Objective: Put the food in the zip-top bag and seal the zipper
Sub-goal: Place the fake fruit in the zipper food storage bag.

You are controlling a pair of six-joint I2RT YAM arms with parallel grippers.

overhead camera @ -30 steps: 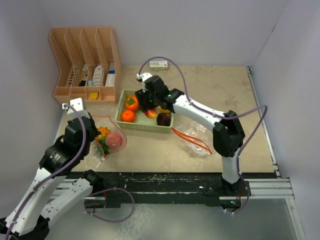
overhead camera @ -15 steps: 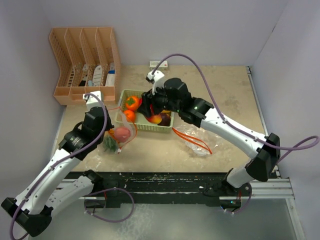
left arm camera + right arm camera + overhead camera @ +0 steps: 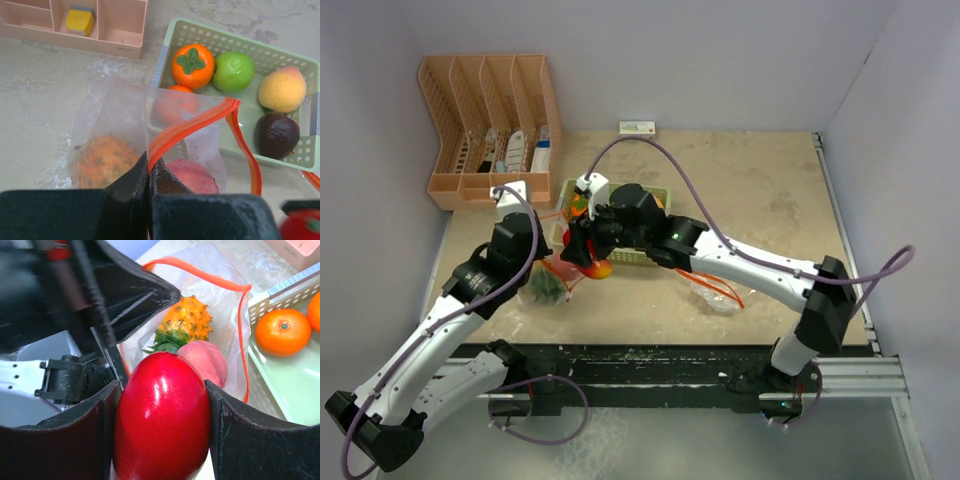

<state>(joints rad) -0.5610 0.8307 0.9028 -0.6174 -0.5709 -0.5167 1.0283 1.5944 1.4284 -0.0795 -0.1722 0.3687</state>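
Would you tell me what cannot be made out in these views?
Top view: the right arm covers most of the basket, so its fruit cannot be counted.
Top view: print on the small box is too small to read.
Left wrist view: the red fruit is blurred and cut off at the bottom corner.
Right wrist view: the red fruit hides the bottom of the bag.

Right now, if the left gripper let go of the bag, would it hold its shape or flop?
Probably flop: the bag is thin, wrinkled film, and its mouth stands up where the left gripper pinches the zipper strip. Likely light, though the pineapple and pink fruit inside would likely anchor its base. Dropping the red fruit in may tug it down.
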